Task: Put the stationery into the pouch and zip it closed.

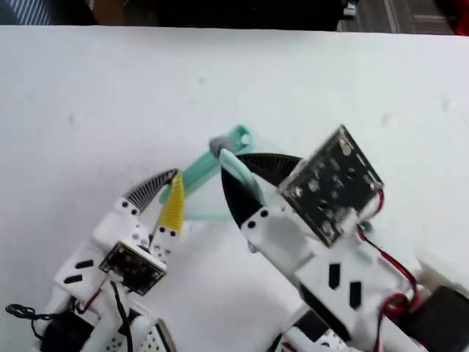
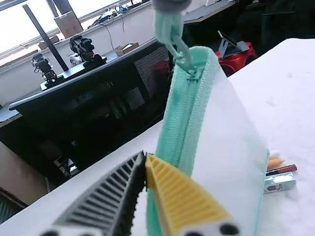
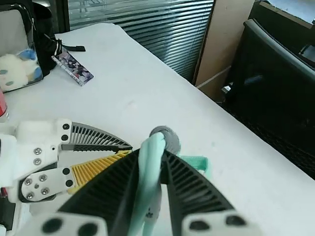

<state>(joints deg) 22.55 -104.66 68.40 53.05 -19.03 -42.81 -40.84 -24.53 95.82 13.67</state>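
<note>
A mint green pouch (image 1: 196,170) with a translucent side (image 2: 231,147) is held up off the white table between both arms. Its zipper (image 2: 184,118) runs up to a pull (image 2: 189,69), which joins a mint strap (image 3: 147,172) and a grey ring (image 1: 218,145). My left gripper (image 1: 176,176), one black and one yellow finger (image 2: 182,196), is shut on the pouch's near end. My right gripper (image 3: 157,153), with black fingers, is shut on the strap just below the grey ring (image 3: 165,137). Ends of several stationery pieces (image 2: 278,174) show at the pouch's lower edge.
The left gripper (image 3: 129,149) also shows in the right wrist view. A soft toy in a clear bag (image 3: 15,64) and a small card (image 3: 74,66) lie toward one end of the table. A black mesh chair (image 2: 98,113) stands past the table's edge.
</note>
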